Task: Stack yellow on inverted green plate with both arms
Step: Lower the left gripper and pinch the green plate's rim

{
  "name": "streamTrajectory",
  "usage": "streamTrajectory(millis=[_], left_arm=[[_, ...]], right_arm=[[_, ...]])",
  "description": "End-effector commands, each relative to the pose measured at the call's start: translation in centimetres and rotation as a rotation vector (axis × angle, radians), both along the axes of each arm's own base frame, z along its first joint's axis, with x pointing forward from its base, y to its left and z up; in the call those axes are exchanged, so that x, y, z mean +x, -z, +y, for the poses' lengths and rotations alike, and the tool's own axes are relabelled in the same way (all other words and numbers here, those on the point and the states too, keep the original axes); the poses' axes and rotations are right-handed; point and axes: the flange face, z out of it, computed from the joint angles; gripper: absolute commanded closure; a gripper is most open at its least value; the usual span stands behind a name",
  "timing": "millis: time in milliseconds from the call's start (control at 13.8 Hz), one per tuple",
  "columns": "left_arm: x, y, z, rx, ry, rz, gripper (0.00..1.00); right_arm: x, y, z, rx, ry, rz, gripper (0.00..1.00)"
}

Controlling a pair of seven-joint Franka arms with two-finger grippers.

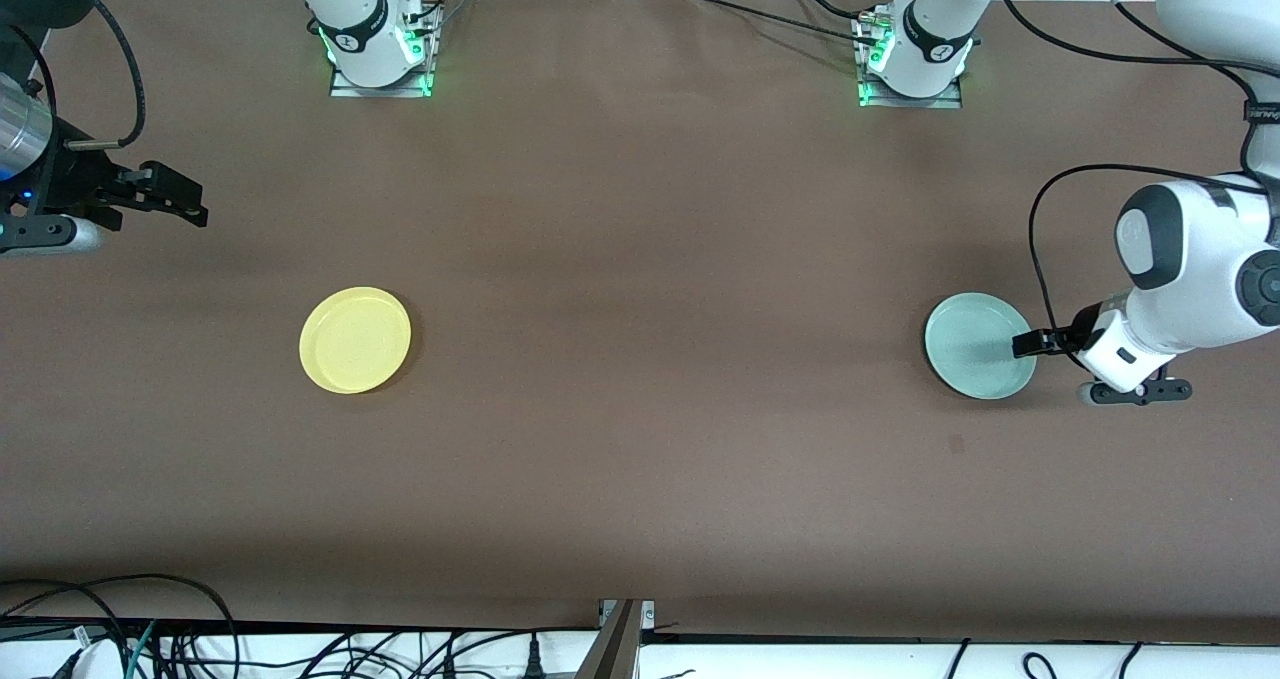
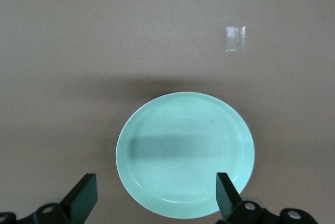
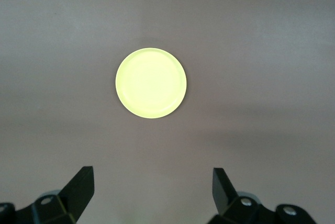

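Note:
The yellow plate (image 1: 355, 340) lies rim up on the brown table toward the right arm's end. It also shows in the right wrist view (image 3: 151, 83), some way off from my right gripper (image 3: 152, 174). My right gripper (image 1: 185, 197) is open and empty, up over the table's edge at that end. The pale mint-green plate (image 1: 975, 359) lies rim up toward the left arm's end. My left gripper (image 1: 1040, 343) is open, well above the plate's edge. In the left wrist view the green plate (image 2: 184, 153) lies between the spread fingers of my left gripper (image 2: 155, 182), untouched.
The two arm bases (image 1: 380, 54) (image 1: 912, 59) stand along the table's back edge. Cables (image 1: 150, 644) hang past the table's front edge. A wide stretch of bare brown cloth (image 1: 660, 339) lies between the two plates.

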Motion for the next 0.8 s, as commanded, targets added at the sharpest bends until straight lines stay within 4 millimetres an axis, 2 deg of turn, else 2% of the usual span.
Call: streamTrajectory(millis=[0,218,726], left_arm=[[-0.6,2.6,1.5,-0.06,0.032,-0.015,0.0],[-1.9,5.6,3.1,-0.103,0.047,-0.017,0.0],[-3.3,9.4,6.0,-0.185,0.037,-0.031,0.0]], right_arm=[[-0.9,-0.5,0.0,0.014,0.015,0.007,0.0],[-0.9,-0.4,0.0,0.014,0.015,0.01,0.0],[-0.9,-0.5,-0.1,0.014,0.015,0.011,0.0]])
